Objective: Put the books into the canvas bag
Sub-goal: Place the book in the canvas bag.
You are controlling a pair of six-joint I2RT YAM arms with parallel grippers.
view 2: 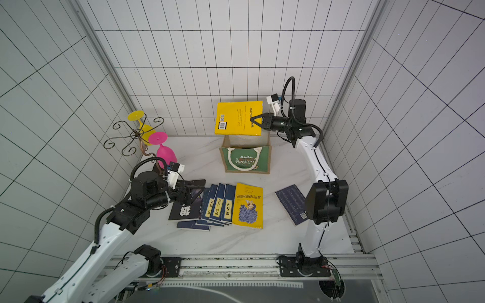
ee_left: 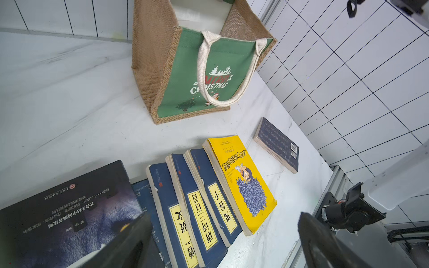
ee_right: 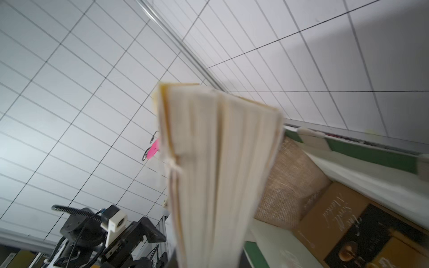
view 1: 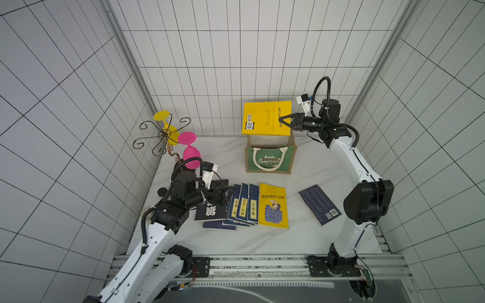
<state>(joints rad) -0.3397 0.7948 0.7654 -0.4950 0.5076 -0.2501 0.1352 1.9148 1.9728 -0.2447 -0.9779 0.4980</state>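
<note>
My right gripper [view 1: 282, 122] [view 2: 253, 121] is shut on the edge of a yellow book [view 1: 266, 118] [ee_right: 220, 162] and holds it tilted above the open canvas bag [view 1: 270, 160] [ee_left: 202, 76]. A tan-and-black book [ee_right: 359, 227] lies inside the bag. On the table, from left to right, lie a black book [view 1: 210, 211] [ee_left: 69, 208], several overlapping navy books [view 1: 242, 203] [ee_left: 197, 197], a second yellow book [view 1: 273, 206] [ee_left: 241, 181] and a lone navy book [view 1: 319, 204] [ee_left: 278, 146]. My left gripper [view 1: 230, 185] [ee_left: 222, 232] hovers open over the black and navy books and holds nothing.
A wire rack [view 1: 162, 136] with a pink goblet [view 1: 190, 154] and a yellow goblet [view 1: 168, 128] stands at the back left, close behind my left arm. Tiled walls enclose the table on three sides. A metal rail [view 1: 262, 262] runs along the front edge.
</note>
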